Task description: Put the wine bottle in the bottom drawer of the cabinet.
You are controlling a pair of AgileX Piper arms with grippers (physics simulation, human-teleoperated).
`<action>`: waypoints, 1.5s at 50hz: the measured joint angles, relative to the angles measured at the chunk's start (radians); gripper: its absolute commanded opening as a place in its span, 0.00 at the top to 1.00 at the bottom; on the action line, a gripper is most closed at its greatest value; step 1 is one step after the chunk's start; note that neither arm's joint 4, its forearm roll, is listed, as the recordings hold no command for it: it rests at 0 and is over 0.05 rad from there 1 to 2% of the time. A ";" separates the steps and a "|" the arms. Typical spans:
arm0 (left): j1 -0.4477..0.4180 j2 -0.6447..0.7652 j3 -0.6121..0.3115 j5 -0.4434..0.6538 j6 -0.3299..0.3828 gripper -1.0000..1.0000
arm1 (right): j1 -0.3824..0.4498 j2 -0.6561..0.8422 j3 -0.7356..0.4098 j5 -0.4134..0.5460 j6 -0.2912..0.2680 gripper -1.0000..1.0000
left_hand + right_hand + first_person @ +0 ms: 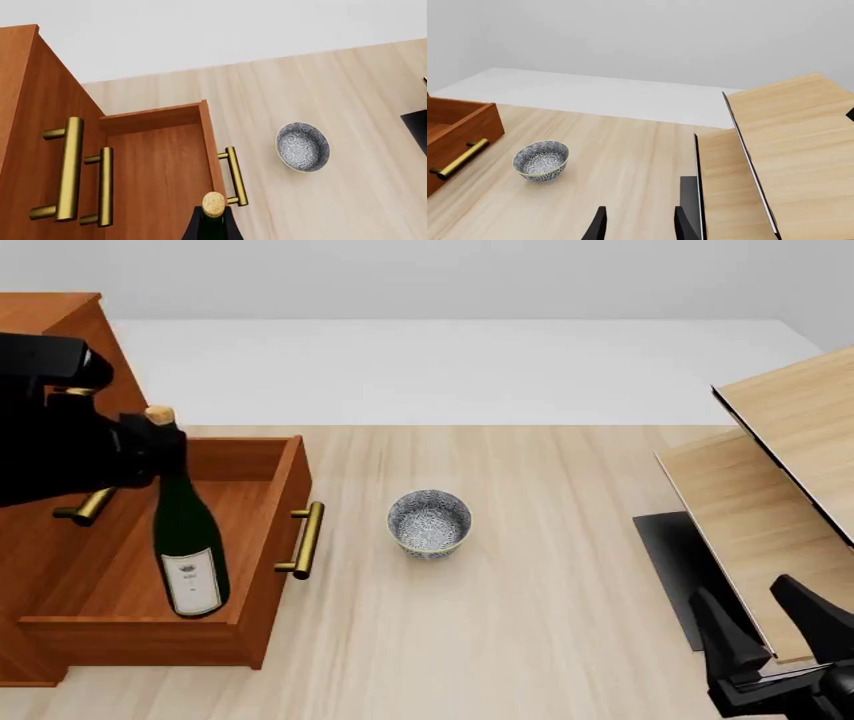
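The left arm's fingers (pixel 144 445) grip the wine bottle (pixel 187 530) by its neck, holding it slightly tilted above the pulled-out bottom drawer (pixel 274 615) of the cabinet (pixel 54 325). The right arm's fingers (pixel 771 618) stand apart and empty near the pale wooden furniture (pixel 787 480). A speckled bowl (pixel 429 524) sits on the bench (pixel 534 640) just beside the drawer.
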 measured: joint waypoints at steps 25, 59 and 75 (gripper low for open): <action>0.030 0.158 -0.007 -0.139 -0.020 1.00 | -0.004 0.003 0.000 -0.002 0.006 0.00; 0.067 0.336 0.000 -0.308 -0.009 1.00 | -0.008 -0.009 0.000 0.012 0.012 0.00; 0.079 0.417 -0.021 -0.325 0.012 1.00 | -0.009 -0.005 0.000 0.010 0.013 0.00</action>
